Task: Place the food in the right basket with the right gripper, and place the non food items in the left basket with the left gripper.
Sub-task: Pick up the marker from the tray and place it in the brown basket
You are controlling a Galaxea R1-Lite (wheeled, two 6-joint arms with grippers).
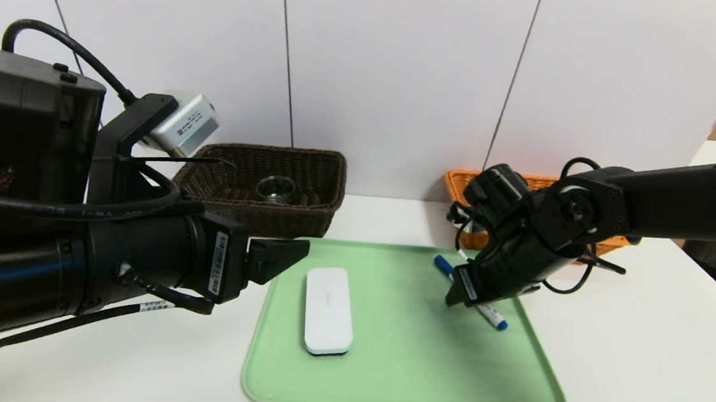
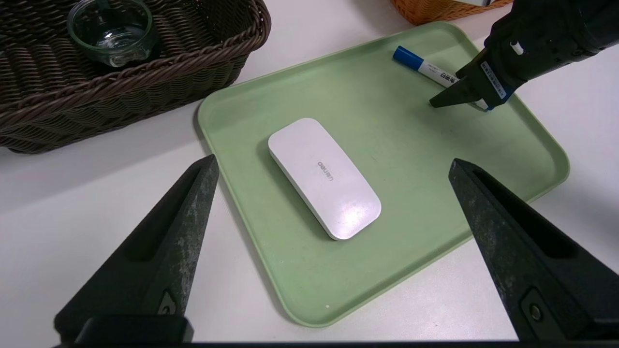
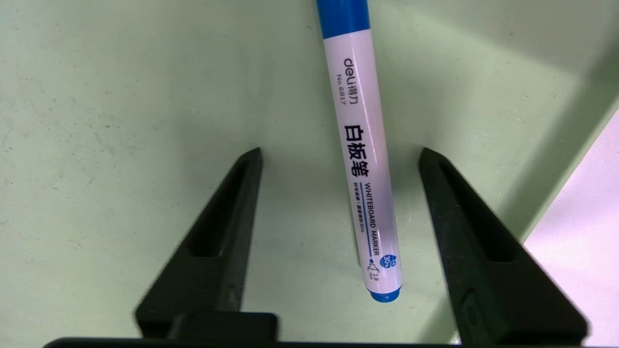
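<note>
On the counter [image 1: 638, 376] the tray [image 1: 407, 384] holds the case [image 1: 327, 310] at left and the marker [image 1: 491, 314] at right, with the left basket [image 1: 308, 184], holding the jar [image 1: 276, 189], and the right basket [image 1: 461, 182] behind.

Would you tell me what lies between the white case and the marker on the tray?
Nothing: in the head view, only bare green tray separates the white case from the marker.

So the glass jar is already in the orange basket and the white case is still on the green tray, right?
Not quite. The glass jar sits in the dark brown basket, not the orange one, as the head view shows. The white case does lie on the green tray.
</note>
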